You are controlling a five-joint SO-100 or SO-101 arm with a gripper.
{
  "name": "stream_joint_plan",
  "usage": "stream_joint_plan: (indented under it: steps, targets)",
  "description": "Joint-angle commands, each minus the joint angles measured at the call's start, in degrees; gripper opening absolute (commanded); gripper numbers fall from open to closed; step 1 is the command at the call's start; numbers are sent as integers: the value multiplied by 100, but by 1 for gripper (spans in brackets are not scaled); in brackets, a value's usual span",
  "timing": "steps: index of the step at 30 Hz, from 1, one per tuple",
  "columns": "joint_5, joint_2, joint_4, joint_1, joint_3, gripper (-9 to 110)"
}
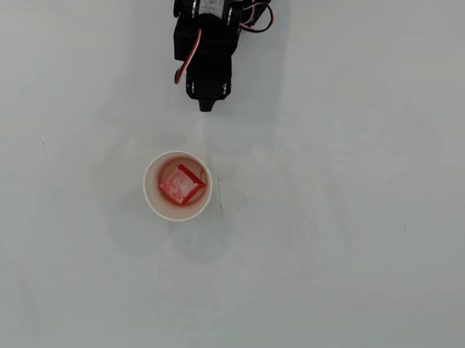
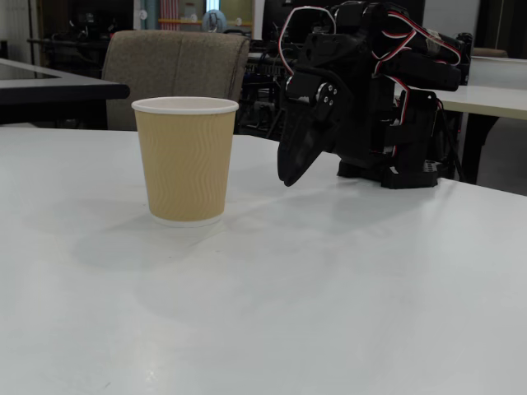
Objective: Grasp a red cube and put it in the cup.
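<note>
So the tool (image 1: 205, 106) is tucked back near the arm's base, jaws closed together with nothing in them, well apart from the cup (image 1: 148, 195). The red cube (image 1: 181, 185) sits tilted inside it on the bench (image 1: 357, 234), so looks done to me. Cube's probably light and rigid, easiest pinched across two flat opposite sides

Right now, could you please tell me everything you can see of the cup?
The cup is a paper cup, tan and ripple-walled in the fixed view, with a white rolled rim. It stands upright on the white table. From overhead its pale interior holds the red cube, lying tilted at the bottom. The gripper is apart from it; nothing else touches it.
</note>
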Motion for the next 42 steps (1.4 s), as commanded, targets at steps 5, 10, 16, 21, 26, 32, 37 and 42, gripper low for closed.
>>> stream_joint_plan:
  steps: [5,10,16,21,26,32,37,42]
  targets:
    - [-44,-35,-132,9,97,0]
    - [-44,-35,-132,9,97,0]
    - [-44,-35,-141,-35,97,0]
    - [158,-26,-562,185,202,0]
    - [738,-18,-1283,396,404,0]
    - [1450,-9,-1951,545,598,0]
    - [1749,-9,-2004,457,598,0]
    - [1749,-18,-2030,396,598,0]
